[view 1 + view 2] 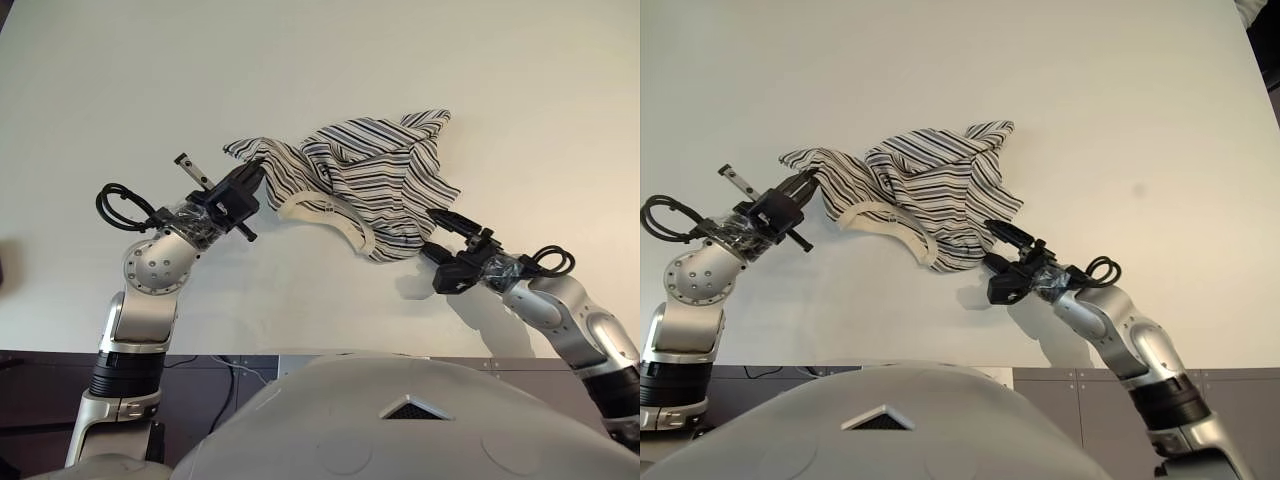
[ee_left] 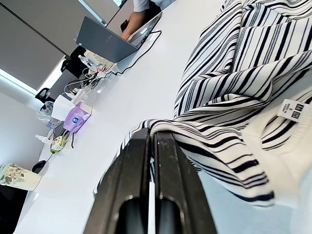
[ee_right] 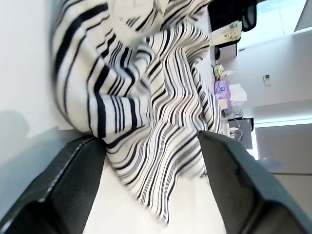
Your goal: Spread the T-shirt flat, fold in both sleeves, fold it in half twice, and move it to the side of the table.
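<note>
Crumpled, bunched T-shirt (image 1: 372,178), black-and-white stripes, cream neckband (image 1: 327,212)

The crumpled T-shirt (image 1: 365,180) folds over itself, so sleeves and hem cannot be told apart. The cloth pinched between the left fingers (image 2: 131,195) is hidden where they press together. Past the right fingers (image 3: 239,180) the cloth runs off the picture's edge. Items (image 2: 73,119) far along the surface (image 2: 146,87) beyond the left fingers include a laptop and a purple pack.
</note>
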